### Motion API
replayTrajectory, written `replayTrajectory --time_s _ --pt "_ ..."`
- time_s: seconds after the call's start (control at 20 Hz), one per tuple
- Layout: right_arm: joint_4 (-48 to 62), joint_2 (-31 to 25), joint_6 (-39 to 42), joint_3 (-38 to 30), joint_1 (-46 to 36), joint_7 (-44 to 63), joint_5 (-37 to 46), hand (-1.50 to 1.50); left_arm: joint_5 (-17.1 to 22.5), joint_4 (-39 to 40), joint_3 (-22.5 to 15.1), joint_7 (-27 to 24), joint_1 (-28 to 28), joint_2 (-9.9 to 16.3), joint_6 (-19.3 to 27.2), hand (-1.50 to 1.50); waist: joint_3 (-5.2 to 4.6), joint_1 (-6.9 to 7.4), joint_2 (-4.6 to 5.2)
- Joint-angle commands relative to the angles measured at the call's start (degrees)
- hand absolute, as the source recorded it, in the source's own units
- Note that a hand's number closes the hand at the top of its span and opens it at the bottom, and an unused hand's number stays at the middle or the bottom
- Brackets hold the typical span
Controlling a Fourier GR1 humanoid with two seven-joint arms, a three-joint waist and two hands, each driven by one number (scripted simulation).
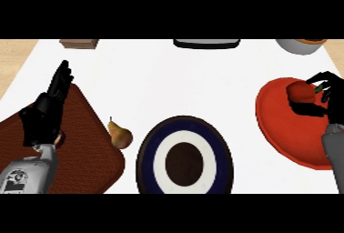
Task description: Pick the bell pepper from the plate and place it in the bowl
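On my feed, a pear lies on the white table between a brown mat and the blue-ringed bowl, well apart from the red plate at right; nothing stands between plate and bowl. A grey container sits at the far edge. My right hand has its fingers curled around the red bell pepper, over the plate. My left hand rests over the mat, fingers straight and together.
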Motion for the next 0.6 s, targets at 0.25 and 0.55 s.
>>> replayTrajectory --time_s 0.25,0.55 --pt "24.43 0.02 5.58 -7.52 -9.06 -21.6 -12.16 -1.5 0.51 -0.31 1.91 1.85 -1.98 1.45 -1.17 0.0 0.08 0.35 0.18" --pt "28.02 -1.55 8.85 -12.86 -12.36 -29.42 -18.71 -1.5 -2.36 1.98 -0.32 -2.05 0.79 -2.54 2.08 0.0 -0.02 -0.57 -0.11"
